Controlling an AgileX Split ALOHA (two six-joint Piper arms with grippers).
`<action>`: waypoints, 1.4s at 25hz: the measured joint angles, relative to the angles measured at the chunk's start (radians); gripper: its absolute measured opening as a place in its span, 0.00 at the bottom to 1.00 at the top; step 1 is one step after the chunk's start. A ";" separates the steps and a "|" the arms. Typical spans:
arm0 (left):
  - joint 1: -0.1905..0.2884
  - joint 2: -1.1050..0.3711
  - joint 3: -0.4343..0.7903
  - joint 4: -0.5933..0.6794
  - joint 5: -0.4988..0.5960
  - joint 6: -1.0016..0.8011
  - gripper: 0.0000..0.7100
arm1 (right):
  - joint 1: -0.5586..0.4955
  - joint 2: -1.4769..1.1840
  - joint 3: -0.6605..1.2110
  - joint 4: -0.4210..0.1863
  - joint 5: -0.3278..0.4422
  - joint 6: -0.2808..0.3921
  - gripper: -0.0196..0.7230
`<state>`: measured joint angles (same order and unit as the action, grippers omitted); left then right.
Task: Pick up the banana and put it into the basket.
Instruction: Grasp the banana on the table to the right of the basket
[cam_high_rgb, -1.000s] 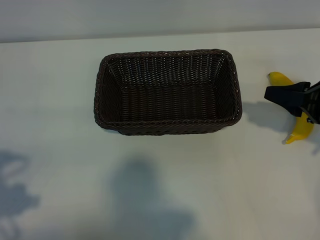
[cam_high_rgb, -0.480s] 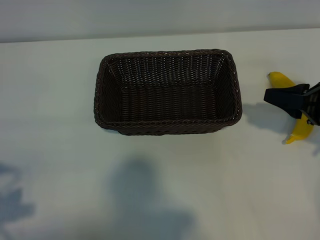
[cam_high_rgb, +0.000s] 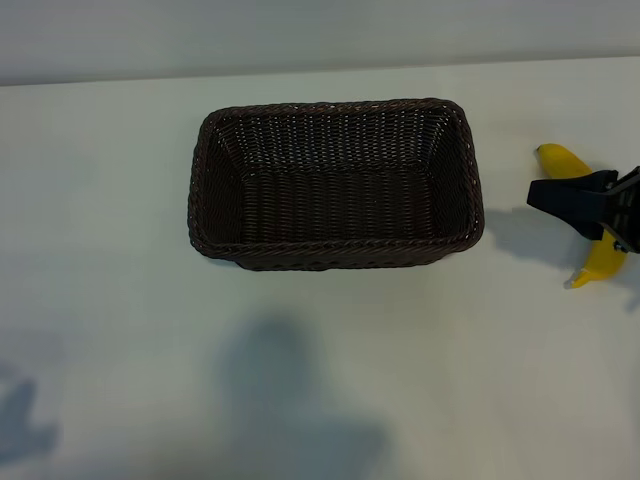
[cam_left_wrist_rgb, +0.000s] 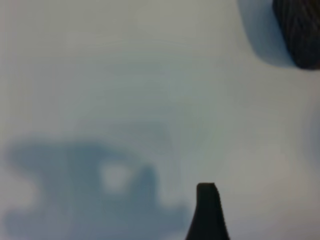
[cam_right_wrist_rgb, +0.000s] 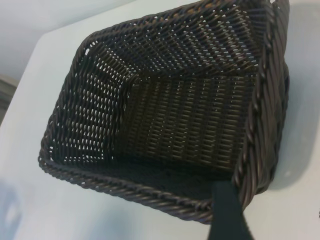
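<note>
At the table's right edge, right hand hovers over the banana, well apart from the basket.

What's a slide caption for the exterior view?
Right pincer hovers over the banana on the table, beside the empty basket.

The basket is dark brown woven wicker, rough and ribbed, with a braided rim. Beside it the banana has smooth, slightly glossy yellow skin. The desk under the basket is matt, smooth and pale. The right tool looks like matt black plastic.
</note>
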<state>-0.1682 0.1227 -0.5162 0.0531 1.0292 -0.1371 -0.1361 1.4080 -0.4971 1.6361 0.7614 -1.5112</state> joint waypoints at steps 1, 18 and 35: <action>0.000 -0.020 0.000 0.000 0.001 0.007 0.80 | 0.000 0.000 0.000 0.000 0.000 0.000 0.62; 0.000 -0.077 0.016 -0.111 0.017 0.205 0.80 | 0.000 0.000 0.000 0.000 0.000 0.000 0.62; 0.000 -0.130 0.016 -0.085 0.017 0.137 0.80 | 0.000 0.000 0.000 0.000 0.000 0.000 0.62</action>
<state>-0.1682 -0.0071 -0.5003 -0.0315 1.0464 0.0000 -0.1361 1.4080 -0.4971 1.6361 0.7614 -1.5112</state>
